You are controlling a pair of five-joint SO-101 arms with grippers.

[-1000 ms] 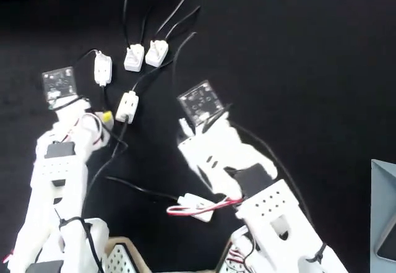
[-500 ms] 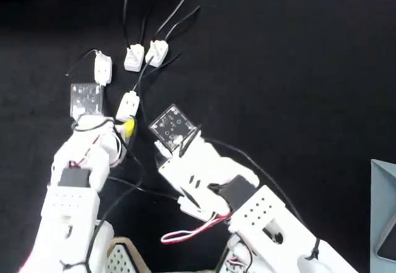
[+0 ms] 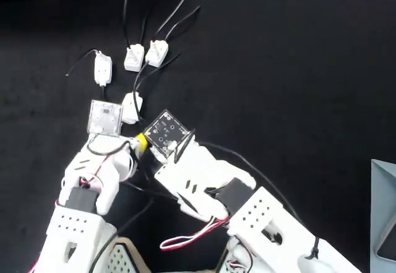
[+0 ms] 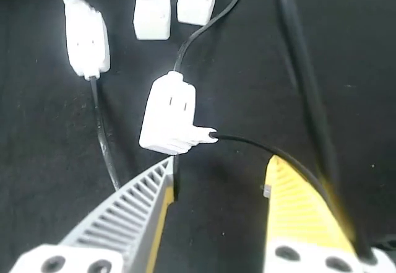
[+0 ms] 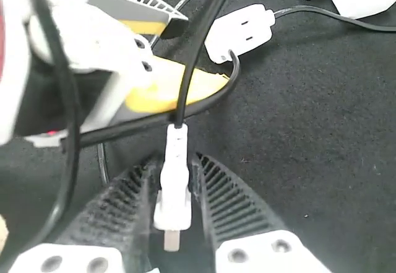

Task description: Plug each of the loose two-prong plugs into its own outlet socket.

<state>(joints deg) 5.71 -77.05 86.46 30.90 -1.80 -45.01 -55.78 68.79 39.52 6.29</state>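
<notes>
One plug (image 5: 173, 192), likely light and rigid, sits clenched by its flanks in the right claw (image 5: 173, 161); left claw (image 4: 221, 160) gapes.

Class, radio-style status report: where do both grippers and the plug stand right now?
Right gripper shut on plug. Left gripper open, just short of outlet socket. Left gripper's yellow finger and a black cable lie between plug and socket.
</notes>
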